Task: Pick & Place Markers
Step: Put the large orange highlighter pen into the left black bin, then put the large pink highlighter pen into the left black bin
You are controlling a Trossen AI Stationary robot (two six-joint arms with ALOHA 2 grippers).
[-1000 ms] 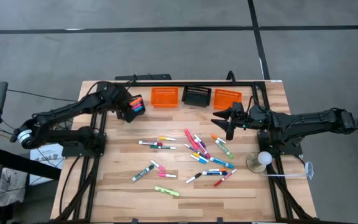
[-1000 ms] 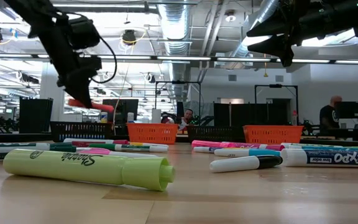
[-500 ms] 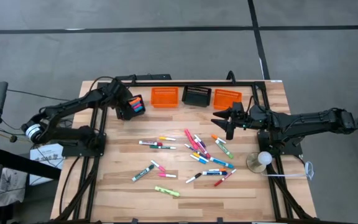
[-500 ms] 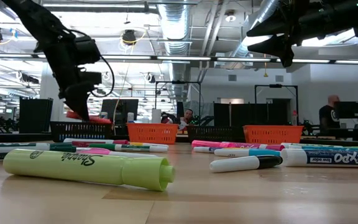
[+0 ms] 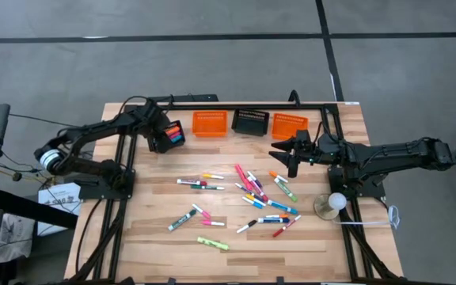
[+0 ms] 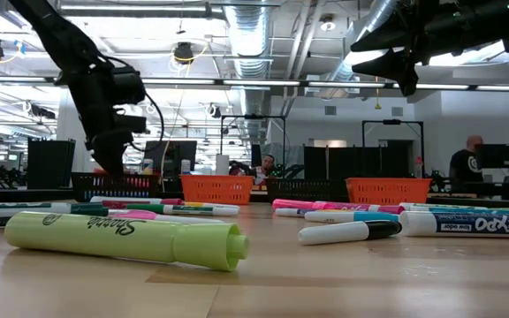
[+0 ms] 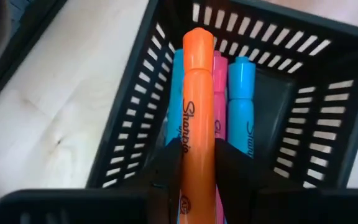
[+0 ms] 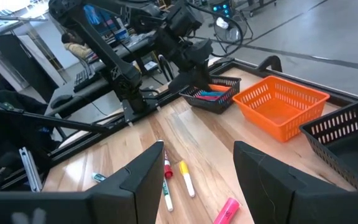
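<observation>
Holding the left gripper (image 7: 191,163) clamped on an orange marker (image 7: 197,112), I had it inside the black basket (image 5: 167,137) at the table's far left, with blue and pink markers (image 7: 241,106) lying beside it and slatted walls close all round. The right gripper (image 5: 283,155) hovered with fingers apart over the far right, clear of the orange basket (image 5: 289,124). Loose markers (image 5: 244,198) lay scattered mid-table, well apart from every edge.

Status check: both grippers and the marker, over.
Left gripper shut on orange marker, over black basket. Right gripper open, empty, hovering. Nothing in the way.
</observation>
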